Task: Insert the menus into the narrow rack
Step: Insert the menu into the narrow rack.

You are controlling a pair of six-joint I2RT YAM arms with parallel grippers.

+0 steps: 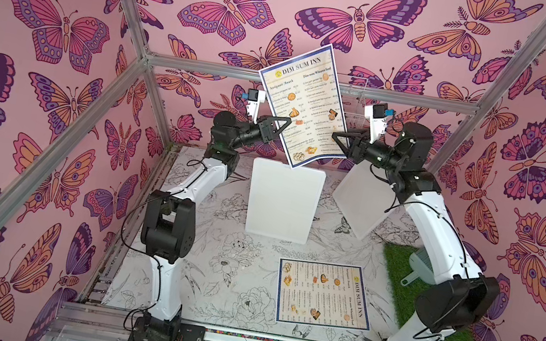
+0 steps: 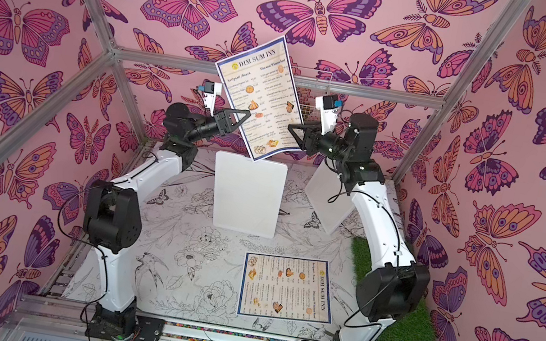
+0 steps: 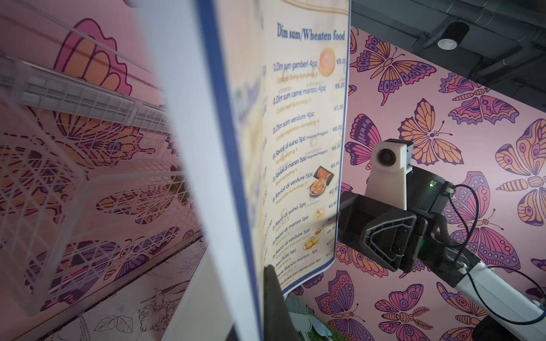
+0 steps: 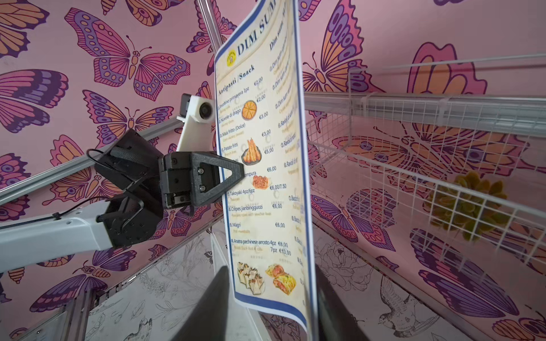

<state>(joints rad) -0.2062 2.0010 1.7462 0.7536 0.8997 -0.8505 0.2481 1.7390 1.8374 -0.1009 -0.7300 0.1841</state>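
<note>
In both top views the left gripper (image 1: 289,121) clamped one menu (image 1: 305,97) roughly upright in the air. The right gripper (image 1: 339,143) straddled its other edge, jaws apart. The second menu (image 1: 323,294) lay flat on the flower-printed table (image 1: 206,281), between butterfly-papered walls (image 1: 43,24). The left wrist view showed the wire rack (image 3: 74,177) near the raised menu. Next, probably, its floppy lower edge needed steering into that rack.

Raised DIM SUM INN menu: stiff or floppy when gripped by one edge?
Probably floppy: the cream, blue-bordered thin menu sheet bows near its lower corner in the right wrist view. Likely light: the black left pincer holds it up by one edge. Could pivot in that pinch, since the black right pincer stands open around the opposite edge.
</note>
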